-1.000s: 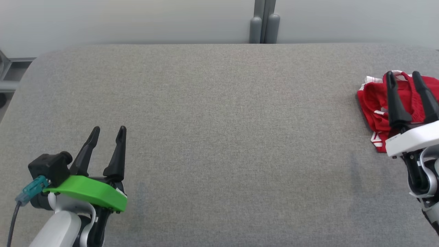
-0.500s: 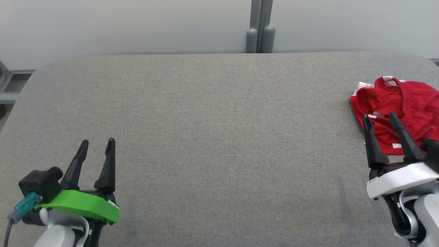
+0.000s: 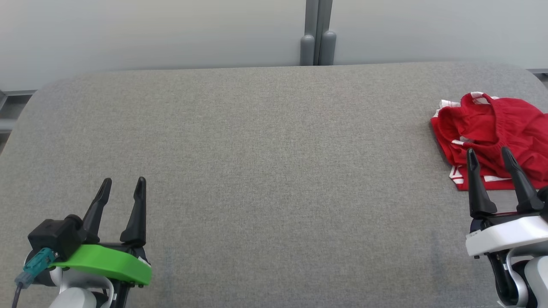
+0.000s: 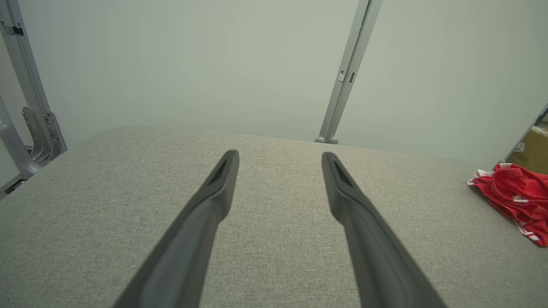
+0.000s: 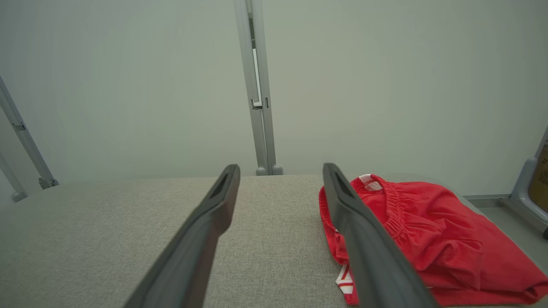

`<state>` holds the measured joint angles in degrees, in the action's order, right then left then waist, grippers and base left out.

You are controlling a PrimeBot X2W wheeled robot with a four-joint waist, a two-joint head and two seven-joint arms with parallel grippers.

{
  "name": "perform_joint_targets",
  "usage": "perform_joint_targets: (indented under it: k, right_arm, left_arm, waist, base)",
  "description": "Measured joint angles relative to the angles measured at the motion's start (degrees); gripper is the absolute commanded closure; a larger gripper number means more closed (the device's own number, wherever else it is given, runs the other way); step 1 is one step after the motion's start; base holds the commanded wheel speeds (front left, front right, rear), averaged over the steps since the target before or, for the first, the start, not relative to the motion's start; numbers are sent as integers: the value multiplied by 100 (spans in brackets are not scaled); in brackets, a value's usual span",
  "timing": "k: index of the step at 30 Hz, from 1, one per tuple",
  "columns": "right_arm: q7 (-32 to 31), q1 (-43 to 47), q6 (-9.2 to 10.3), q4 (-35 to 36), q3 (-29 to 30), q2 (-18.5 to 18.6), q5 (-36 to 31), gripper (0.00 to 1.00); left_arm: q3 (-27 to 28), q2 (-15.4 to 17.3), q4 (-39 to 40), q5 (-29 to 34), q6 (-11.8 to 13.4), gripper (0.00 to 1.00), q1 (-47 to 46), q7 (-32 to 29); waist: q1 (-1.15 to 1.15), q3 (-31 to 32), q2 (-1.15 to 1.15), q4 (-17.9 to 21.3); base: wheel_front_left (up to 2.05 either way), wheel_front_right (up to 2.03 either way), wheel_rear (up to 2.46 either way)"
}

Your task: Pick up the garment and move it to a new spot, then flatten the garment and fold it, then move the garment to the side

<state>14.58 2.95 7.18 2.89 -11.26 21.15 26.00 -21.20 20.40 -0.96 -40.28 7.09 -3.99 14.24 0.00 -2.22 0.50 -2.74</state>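
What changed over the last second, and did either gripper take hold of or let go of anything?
The right gripper drew back toward the robot: its open fingers were over the middle of the red garment, and now their tips are at its near edge. Nothing was grasped or released. The head camera shifted slightly. The garment lies unchanged at the right end of the grey table; the left gripper stays open.

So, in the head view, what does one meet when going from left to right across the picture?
Left pincer → grey post at the back → red garment
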Motion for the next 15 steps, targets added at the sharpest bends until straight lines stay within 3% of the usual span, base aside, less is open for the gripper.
perform_joint_targets:
  k: [15]
  right_arm:
    - [0,254,0,318,169,-311,-246,0]
  left_arm:
    - [120,-134,142,335,0,0,119,2]
  waist:
    - [0,-52,0,-14]
  base:
    - [0,0,0]
